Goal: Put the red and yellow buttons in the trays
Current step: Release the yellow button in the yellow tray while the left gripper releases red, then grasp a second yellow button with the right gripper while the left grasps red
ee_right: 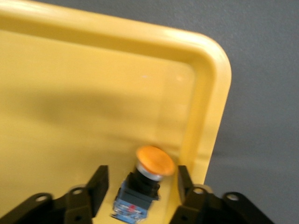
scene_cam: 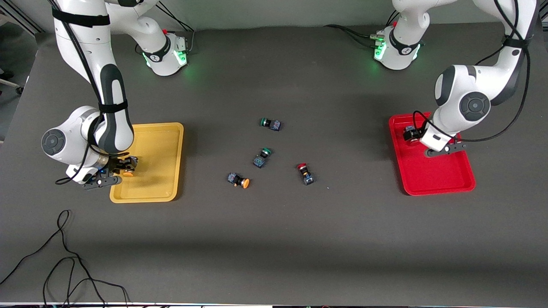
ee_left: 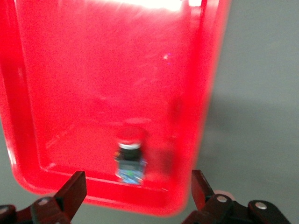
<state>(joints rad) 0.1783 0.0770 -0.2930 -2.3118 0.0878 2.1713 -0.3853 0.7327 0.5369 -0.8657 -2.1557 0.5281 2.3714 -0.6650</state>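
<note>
A red-capped button (ee_left: 130, 158) lies in the red tray (ee_left: 93, 84) close to its rim, just past my left gripper (ee_left: 138, 186), which stands open and touches nothing. From the front, that left gripper (scene_cam: 419, 139) hangs over the red tray (scene_cam: 441, 175), beside the button (scene_cam: 410, 133). My right gripper (ee_right: 140, 184) is open over the yellow tray (ee_right: 93, 93), and an orange-capped button (ee_right: 145, 179) lies between its fingers with a gap on each side. The front view shows this right gripper (scene_cam: 122, 167) and button (scene_cam: 127, 173) in the yellow tray (scene_cam: 158, 145). A second orange-capped button (scene_cam: 238, 180) and a second red-capped one (scene_cam: 305, 173) lie mid-table.
Two green-capped switches (scene_cam: 270, 124) (scene_cam: 262, 157) lie mid-table, farther from the front camera than the loose buttons. A black cable (scene_cam: 64, 256) loops on the table near the front edge at the right arm's end.
</note>
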